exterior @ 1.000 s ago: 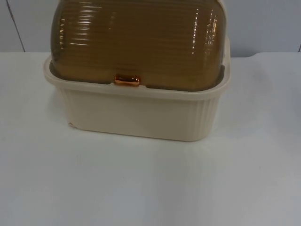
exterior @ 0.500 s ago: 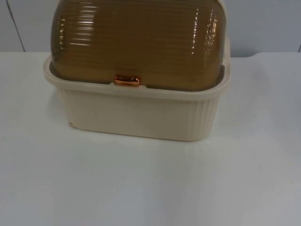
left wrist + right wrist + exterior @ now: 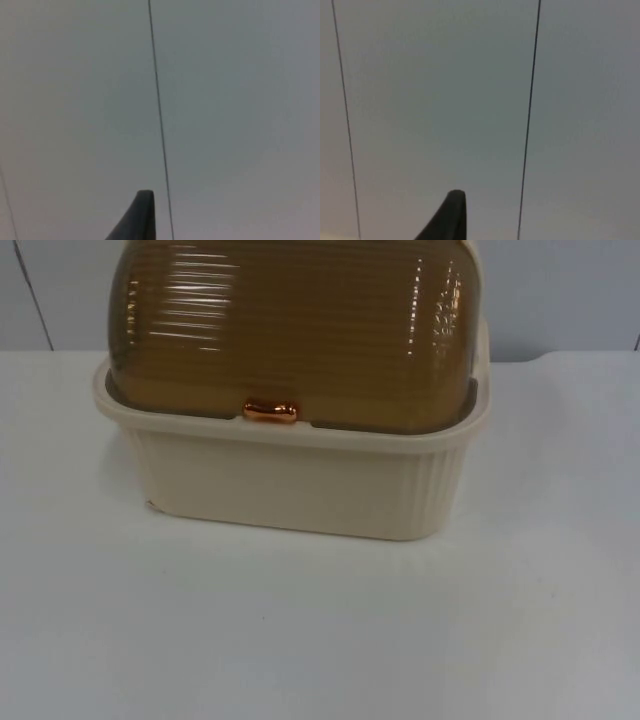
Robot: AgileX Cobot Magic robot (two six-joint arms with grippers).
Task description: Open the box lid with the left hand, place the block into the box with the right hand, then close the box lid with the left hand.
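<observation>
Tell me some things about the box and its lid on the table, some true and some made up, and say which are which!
1. The lid is shut on the box. True.
2. The lid is bright blue. False: it is see-through brown with ridges.
3. A shiny copper handle sits at the lid's front edge. True.
4. The box is lying on its side. False: it stands upright on the white table.
5. The left gripper is holding the handle. False: its camera faces the grey wall, nowhere near the box.
6. The right gripper also faces the grey wall. True.
</observation>
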